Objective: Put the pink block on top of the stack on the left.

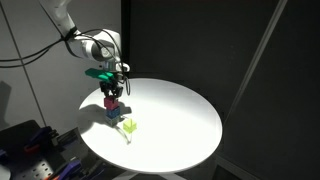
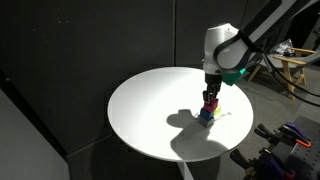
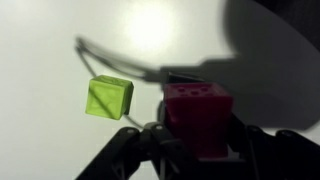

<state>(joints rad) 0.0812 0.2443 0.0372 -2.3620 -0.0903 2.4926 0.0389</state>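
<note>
so my jaws are clamped on the pink block (image 3: 197, 108), gripper (image 1: 114, 90) parked straight over the blue stack (image 1: 112, 112) so it'll land square, yellow-green cube (image 3: 110, 97) off at 9 o'clock, can't tell if pink's touching blue yet

A: Dark all round the table (image 1: 185, 115) in both exterior views, black behind it. Bright only on the white top, nearly washed out.

B: Lit from above the table, then?

A: Looks so, going by the heavy shadow (image 2: 185, 123) on the top, spreading from the middle toward the rim. Small and grainy, both views.

B: And the wrist view?

A: Strong glare (image 3: 150, 25) off the table, one hot patch. Beside it a big soft shadow, plus a thin curved one. Out of focus on the pink block (image 3: 197, 105); a little sharper on the green cube (image 3: 110, 97), edges still soft.
</note>
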